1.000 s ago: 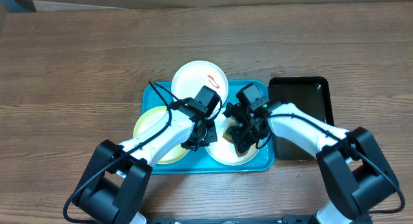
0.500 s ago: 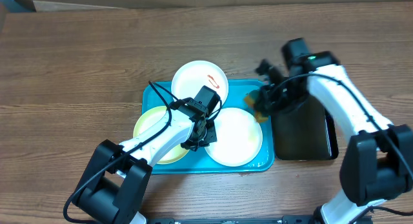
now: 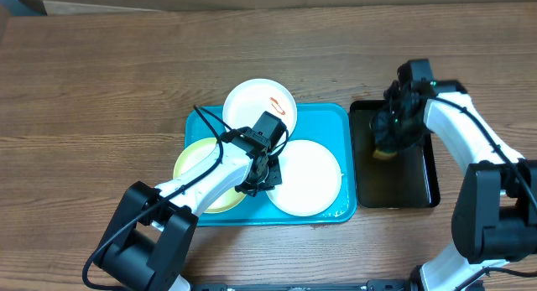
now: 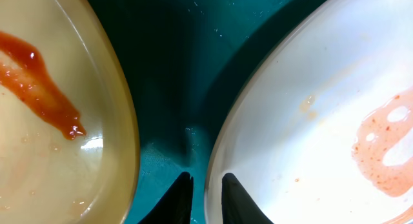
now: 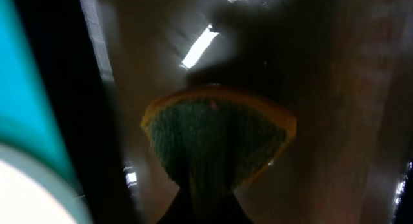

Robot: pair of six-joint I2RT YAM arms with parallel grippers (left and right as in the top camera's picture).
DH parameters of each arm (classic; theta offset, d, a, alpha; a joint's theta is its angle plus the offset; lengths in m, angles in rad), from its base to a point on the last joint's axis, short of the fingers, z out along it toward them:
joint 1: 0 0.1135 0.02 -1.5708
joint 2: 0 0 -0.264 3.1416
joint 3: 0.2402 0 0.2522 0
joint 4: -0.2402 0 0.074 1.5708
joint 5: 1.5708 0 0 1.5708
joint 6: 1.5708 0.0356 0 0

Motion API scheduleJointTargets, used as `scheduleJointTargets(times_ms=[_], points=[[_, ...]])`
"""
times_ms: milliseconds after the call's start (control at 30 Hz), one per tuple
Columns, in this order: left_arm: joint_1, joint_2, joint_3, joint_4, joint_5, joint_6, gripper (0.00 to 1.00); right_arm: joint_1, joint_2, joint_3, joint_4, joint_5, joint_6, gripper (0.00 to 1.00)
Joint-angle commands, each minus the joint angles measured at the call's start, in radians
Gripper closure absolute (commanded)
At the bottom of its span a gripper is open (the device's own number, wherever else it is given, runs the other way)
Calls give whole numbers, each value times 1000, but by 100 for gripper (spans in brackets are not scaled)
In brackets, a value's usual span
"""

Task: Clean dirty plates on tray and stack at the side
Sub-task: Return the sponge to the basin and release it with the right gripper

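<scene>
The turquoise tray holds a pale yellow-green plate with a red smear and a white plate carrying a faint pink film. Another white plate, marked red, overlaps the tray's far edge. My left gripper stands astride the near white plate's rim, jaws slightly apart, with teal showing between one finger and the rim. My right gripper is shut on a green-and-yellow sponge over the black tray.
The black tray sits right beside the turquoise tray's right edge. Brown wooden tabletop surrounds both trays. A cable from the left arm loops over the tray's left part.
My right arm swung the sponge off the near white plate, rightward to the black tray. The left jaws parted a little at the plate's rim; the left arm stayed put.
</scene>
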Motion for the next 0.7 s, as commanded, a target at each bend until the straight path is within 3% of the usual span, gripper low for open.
scheduleJointTargets(times_ms=[0, 33, 67, 100, 167, 300, 433, 533, 667], points=[[4, 10, 6, -3, -14, 15, 80, 5, -8, -62, 56, 48, 29, 96], [4, 10, 6, -3, -14, 15, 79, 5, -8, -77, 77, 48, 29, 95], [4, 10, 6, -3, -14, 15, 78, 4, -8, -84, 87, 48, 29, 84], [4, 10, 6, -3, -14, 15, 78, 4, -8, -85, 90, 48, 29, 64], [4, 10, 6, -3, -14, 15, 78, 4, -8, -82, 90, 47, 29, 55], [4, 10, 6, -3, -14, 15, 77, -6, -9, 10, 26, 47, 56, 48], [4, 10, 6, -3, -14, 15, 68, -33, -9, 144, -63, 27, 59, 41], [4, 10, 6, -2, -14, 15, 75, -63, -9, 214, -90, 27, 59, 33], [4, 10, 6, 5, -14, 15, 86, -117, -8, 225, -87, 18, 116, 33]])
